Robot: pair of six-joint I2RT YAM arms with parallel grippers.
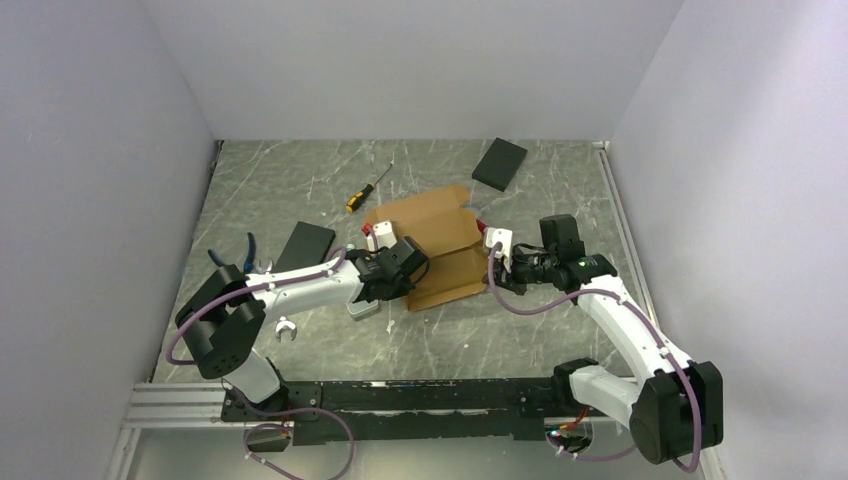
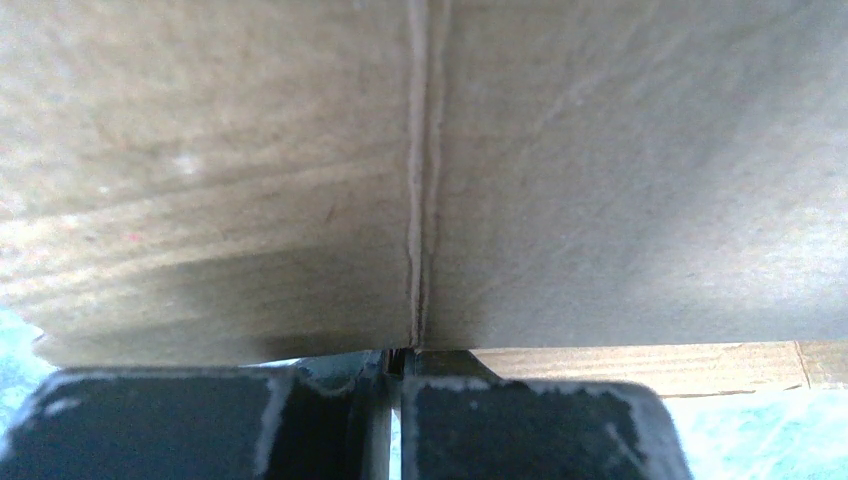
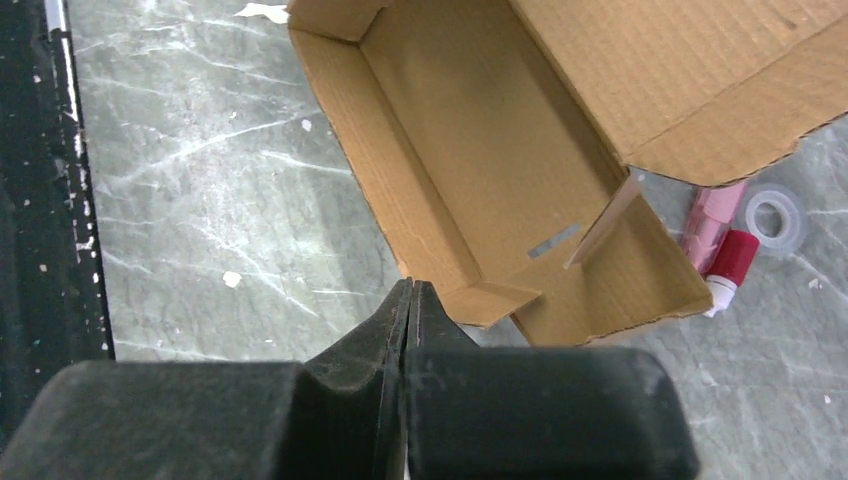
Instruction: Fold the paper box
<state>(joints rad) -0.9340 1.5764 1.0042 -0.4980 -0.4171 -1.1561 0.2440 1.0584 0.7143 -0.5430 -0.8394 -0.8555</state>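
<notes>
Left claw (image 2: 396,385) is closed, its tips against a crease at the 8 o'clock side of the box (image 1: 440,235); whether it pinches cardboard I cannot tell. Right claw (image 3: 408,300) is closed and empty at the 4 o'clock corner. The box sits mid-worktop (image 1: 300,190). It is probably light, stiffish and springy at the creases, and best taken by the flap edges.

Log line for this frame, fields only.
task: fold box | box: walls partly up, lid flap open | left gripper: shut, against box panel | right gripper: shut, empty, beside box corner | status: unfinished
</notes>
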